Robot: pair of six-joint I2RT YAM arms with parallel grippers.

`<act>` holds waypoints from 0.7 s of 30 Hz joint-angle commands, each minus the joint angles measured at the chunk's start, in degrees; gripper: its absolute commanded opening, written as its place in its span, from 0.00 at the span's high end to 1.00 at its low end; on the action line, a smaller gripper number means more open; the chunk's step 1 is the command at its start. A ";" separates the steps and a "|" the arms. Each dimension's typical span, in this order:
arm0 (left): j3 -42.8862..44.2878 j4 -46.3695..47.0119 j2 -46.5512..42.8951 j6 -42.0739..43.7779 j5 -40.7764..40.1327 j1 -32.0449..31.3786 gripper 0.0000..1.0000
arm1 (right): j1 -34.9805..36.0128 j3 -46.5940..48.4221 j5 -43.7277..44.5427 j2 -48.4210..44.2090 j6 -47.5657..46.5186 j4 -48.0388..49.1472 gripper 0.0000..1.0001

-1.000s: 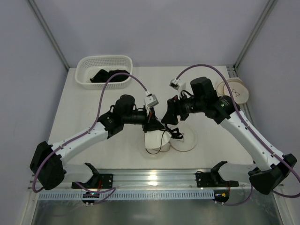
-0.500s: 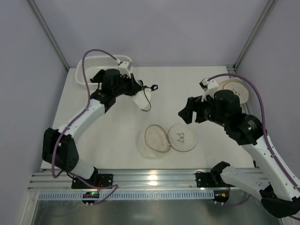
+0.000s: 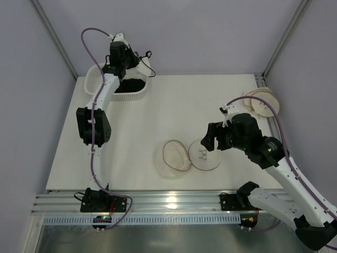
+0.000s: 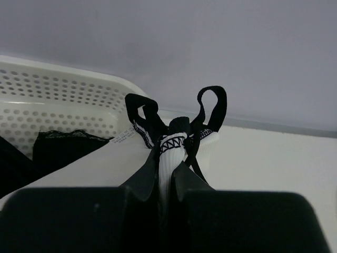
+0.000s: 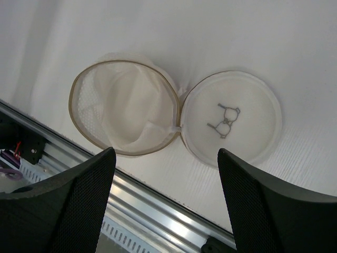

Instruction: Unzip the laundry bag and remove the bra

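**Bra out of the bag, pinched over the basket**

I have the small white bra with thin black straps and zigzag-edged trim (image 4: 174,143) clamped in the left gripper (image 4: 167,182), whose fingers are closed on its bunched middle. In the top view it hangs at about eleven o'clock of the table (image 3: 174,100), over the rim of the white perforated plastic basket (image 3: 96,80), which has black garments (image 3: 129,84) lying in it.

I judge the bra very light and limp. It folds wherever I pinch it, and the two strap loops flop free at twelve o'clock above the fingers, where they could snag on the basket's holes. The thick gathered centre is the safest hold; a strap alone would stretch and swing.

The round cream mesh laundry bag with its brown-trimmed rim (image 5: 126,110) lies unzipped at six o'clock near the table's front edge. Its pouch looks empty. Its lid with the small black mark (image 5: 231,118) is folded flat beside it at three o'clock. The right gripper (image 5: 164,158) hovers above it, fingers spread wide and holding nothing.
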 commanded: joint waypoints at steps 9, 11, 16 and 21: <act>12.92 -2.63 13.20 -6.60 -17.57 3.49 0.96 | -0.03 -5.61 -0.69 -2.99 3.04 1.13 0.19; 13.37 -2.90 14.43 -8.63 -17.04 4.37 0.46 | 0.05 -5.61 -0.60 -2.90 3.56 0.69 0.19; 12.16 -5.01 13.40 -8.89 -18.26 4.81 0.22 | 0.05 -6.67 -0.17 -3.60 4.01 1.21 0.18; -2.42 1.39 0.67 -9.42 -18.01 4.29 0.17 | 0.05 -7.02 2.11 -3.60 4.18 1.22 0.18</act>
